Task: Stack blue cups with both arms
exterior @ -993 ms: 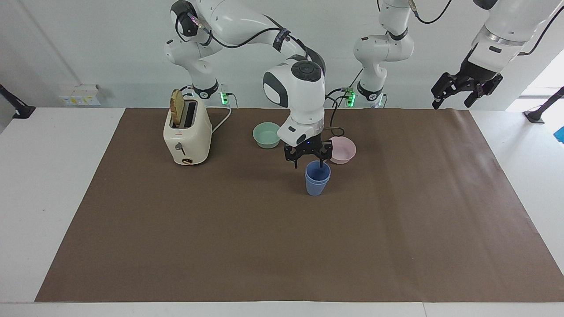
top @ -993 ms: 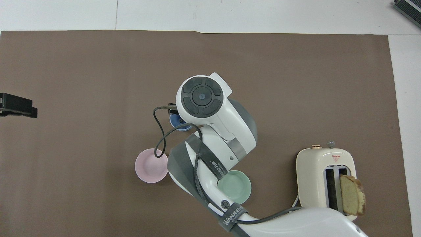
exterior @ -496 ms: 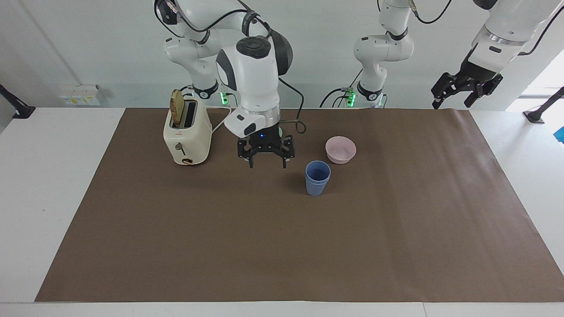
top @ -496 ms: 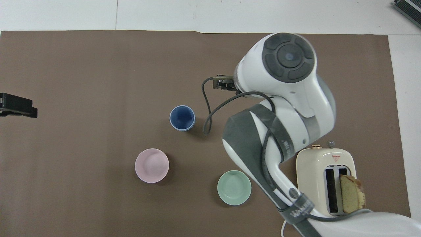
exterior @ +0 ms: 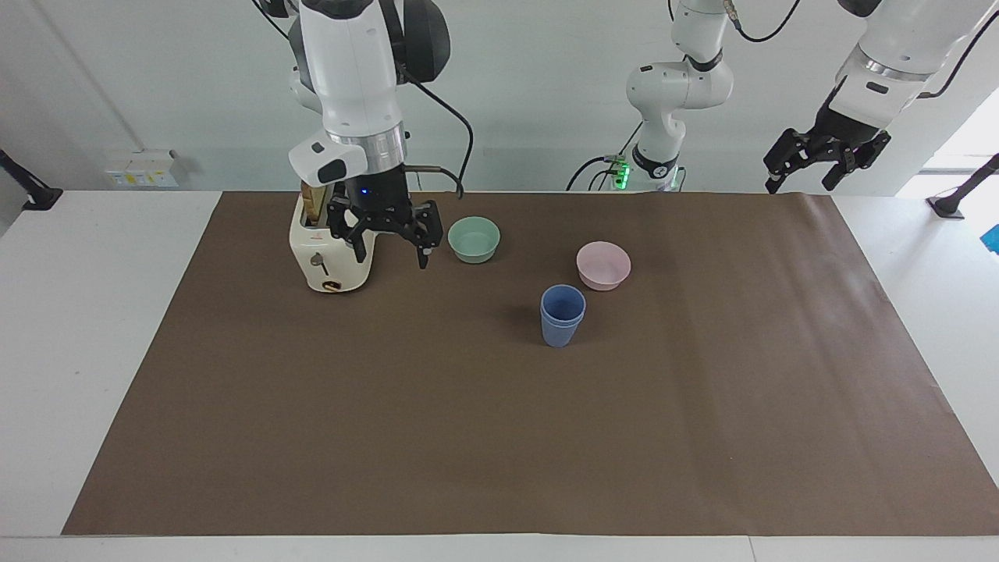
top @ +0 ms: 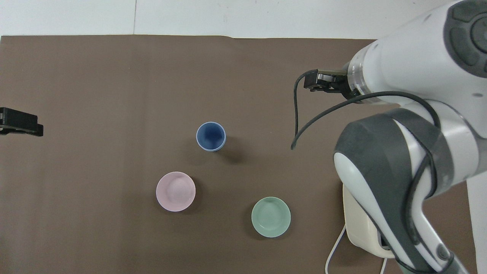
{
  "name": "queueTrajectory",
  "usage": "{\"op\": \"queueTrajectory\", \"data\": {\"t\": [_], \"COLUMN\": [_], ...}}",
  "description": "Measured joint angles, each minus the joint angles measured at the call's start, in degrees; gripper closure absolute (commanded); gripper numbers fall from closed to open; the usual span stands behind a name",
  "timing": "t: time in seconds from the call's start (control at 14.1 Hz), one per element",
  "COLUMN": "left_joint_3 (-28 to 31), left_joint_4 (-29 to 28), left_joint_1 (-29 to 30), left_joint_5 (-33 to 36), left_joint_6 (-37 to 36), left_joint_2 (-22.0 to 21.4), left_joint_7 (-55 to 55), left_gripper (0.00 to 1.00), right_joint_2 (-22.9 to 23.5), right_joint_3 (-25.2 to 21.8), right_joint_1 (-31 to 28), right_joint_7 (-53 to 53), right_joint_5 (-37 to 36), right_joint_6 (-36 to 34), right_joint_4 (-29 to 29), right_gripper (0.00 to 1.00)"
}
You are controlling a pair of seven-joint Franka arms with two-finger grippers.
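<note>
Right gripper hangs empty, fingers spread, by the toaster; left gripper waits, spread. Blue cups sit nested beside the pink bowl; stacking looks finished, leaving parking the arms.

Toaster, green bowl, pink bowl

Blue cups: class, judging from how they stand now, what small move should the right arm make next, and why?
Probably just retreat to rest. The blue cups already stand nested, and the right gripper hangs open and empty by the toaster. The left gripper waits at the table's edge.
</note>
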Motion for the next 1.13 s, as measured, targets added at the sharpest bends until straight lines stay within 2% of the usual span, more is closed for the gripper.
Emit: {"op": "queueTrajectory", "data": {"t": [0.35,0.85,1.13], "left_joint_3": [0.0,0.0,0.0], "left_joint_4": [0.0,0.0,0.0], "left_joint_1": [0.0,0.0,0.0], "left_joint_5": [0.0,0.0,0.0], "left_joint_6": [0.0,0.0,0.0], "left_joint_2": [0.0,0.0,0.0], "left_joint_7": [0.0,0.0,0.0], "left_gripper": [0.0,0.0,0.0], "right_joint_2": [-4.92,-10.68,-13.53], "right_joint_3": [-0.68,-11.56,-13.28], "right_joint_1": [-2.97,-4.47,-5.1], "right_joint_7": [-0.91,-18.46,-21.58], "right_joint_5": [0.0,2.78,3.35], "right_joint_6": [-7.46,-17.83,-21.46], "right_joint_4": [-0.02,-0.02,-0.64], "right_gripper": [0.0,0.0,0.0]}}
